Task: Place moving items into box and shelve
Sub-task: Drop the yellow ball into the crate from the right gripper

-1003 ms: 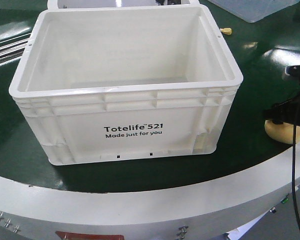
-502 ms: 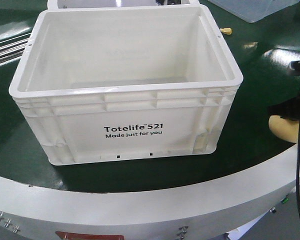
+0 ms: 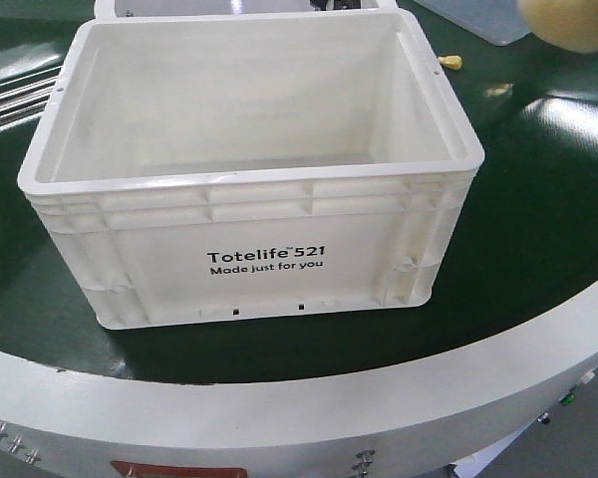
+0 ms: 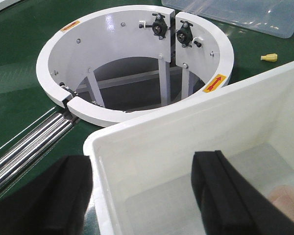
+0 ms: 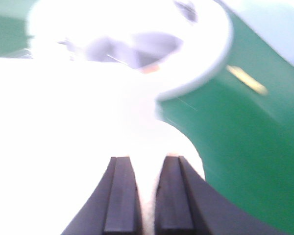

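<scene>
L claw (image 4: pixel 139 169) wide apart, over corner of white box (image 3: pixel 130 249). R claw (image 5: pixel 145 161) nearly together, prob. clamped on yellow item (image 3: pixel 570 22); view washed out. Item blurred at far right, over green counter (image 3: pixel 538 239), outside box.

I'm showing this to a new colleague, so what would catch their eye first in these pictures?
The big white Totelife 521 crate, open-topped, fills the middle of the green round table. A blurred pale yellow round item shows at the front view's top right corner. In the left wrist view, the left pincer hangs open over a corner of the crate.
</scene>
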Controlling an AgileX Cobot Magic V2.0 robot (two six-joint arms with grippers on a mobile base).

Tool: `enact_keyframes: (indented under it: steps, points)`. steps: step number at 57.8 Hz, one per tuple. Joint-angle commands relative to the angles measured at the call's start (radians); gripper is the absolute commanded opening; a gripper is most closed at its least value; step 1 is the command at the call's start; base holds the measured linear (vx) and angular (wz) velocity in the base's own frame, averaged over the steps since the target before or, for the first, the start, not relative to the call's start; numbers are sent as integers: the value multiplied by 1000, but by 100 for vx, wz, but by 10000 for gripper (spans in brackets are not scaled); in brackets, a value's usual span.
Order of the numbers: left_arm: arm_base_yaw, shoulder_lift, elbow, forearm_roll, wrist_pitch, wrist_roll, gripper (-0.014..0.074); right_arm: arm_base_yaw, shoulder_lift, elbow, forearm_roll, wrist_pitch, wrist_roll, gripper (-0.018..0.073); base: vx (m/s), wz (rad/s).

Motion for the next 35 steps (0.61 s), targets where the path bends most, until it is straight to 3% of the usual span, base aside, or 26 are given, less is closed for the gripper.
enact_keyframes:
  steps: [1, 10, 16, 26, 29, 35]
  points:
    - [-2, -35, -31, 6, -66, -13, 534, 82, -11, -34, 84, -58, -48, -3, 0, 0]
    - [-2, -35, -31, 6, -66, -63, 534, 299, 70, -35, -100, -163, -48, 42, 0, 0]
    - [-2, -35, -31, 6, -65, -87, 534, 376, 129, -35, -143, -190, -43, 181, 0, 0]
    - [-2, -31, -31, 30, -30, -89, 534, 392, 178, -35, -101, -242, 77, 533, 0, 0]
    - [-2, -24, -31, 63, -1, -104, 534, 392, 172, -36, -133, -278, 128, 578, 0, 0]
    - [-2, -3, -31, 83, 42, -175, 534, 392, 159, -57, -264, -318, 233, 573, 0, 0]
